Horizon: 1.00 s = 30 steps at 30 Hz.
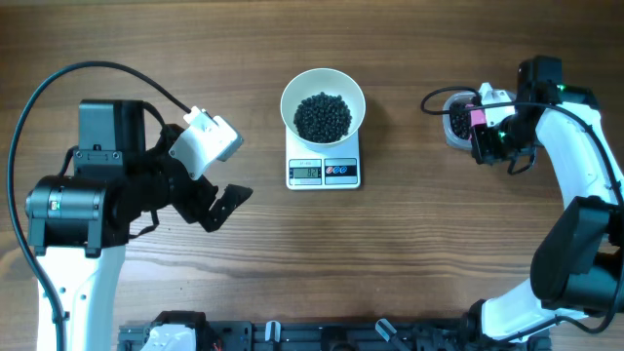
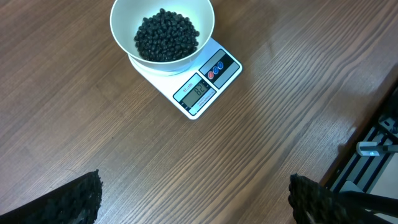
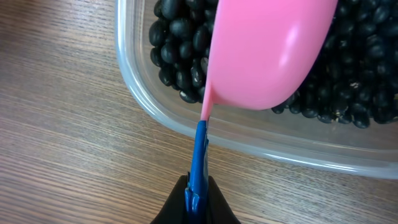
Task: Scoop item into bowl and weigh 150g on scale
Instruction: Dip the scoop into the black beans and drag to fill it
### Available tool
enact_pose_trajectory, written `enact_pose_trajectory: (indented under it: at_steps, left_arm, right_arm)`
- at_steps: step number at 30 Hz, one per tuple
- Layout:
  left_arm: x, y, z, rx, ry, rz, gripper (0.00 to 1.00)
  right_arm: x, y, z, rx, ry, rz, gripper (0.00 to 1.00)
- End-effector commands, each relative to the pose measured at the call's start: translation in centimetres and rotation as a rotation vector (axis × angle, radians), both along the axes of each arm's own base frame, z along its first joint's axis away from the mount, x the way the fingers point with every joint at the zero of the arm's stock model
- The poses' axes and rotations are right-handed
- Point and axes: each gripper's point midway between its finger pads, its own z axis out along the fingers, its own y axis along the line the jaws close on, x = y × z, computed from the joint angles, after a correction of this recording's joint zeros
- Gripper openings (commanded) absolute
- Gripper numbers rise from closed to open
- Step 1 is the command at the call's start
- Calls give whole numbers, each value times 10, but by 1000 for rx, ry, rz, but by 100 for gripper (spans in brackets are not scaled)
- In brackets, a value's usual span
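A white bowl [image 1: 323, 97] [image 2: 163, 28] holding a heap of black beads [image 1: 323, 117] [image 2: 166, 36] stands on the white scale [image 1: 324, 172] [image 2: 205, 84] at the middle back. Over bare wood to its left hovers my left gripper [image 1: 200, 207] [image 2: 196, 202], open and empty. At the far right, my right gripper [image 1: 485, 136] [image 3: 198, 199] is shut on the blue handle of a pink scoop [image 3: 267, 50] [image 1: 477, 118]. The scoop's cup hangs over a clear tub [image 3: 249, 142] [image 1: 454, 119] of more black beads [image 3: 180, 37]. Its underside faces me, so its inside is hidden.
A black rail [image 1: 322, 336] [image 2: 373, 149] runs along the table's front edge. The left arm's black cable [image 1: 58, 78] loops over the far left. The right arm [image 1: 585, 185] runs down the right edge.
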Motion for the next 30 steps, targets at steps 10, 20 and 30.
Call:
enact_pose_trajectory:
  at_steps: [10,20,30]
  left_arm:
    - [2,0,6,-3,-20,-7,100]
    - [2,0,6,-3,-20,-7,100]
    - [2,0,6,-3,-20,-7,100]
  right_arm:
    - [5,22,-14,126,30,-49,4]
    - [13,40,-16,254,24,-76,4]
    - [11,26,-14,290,39,-169,4]
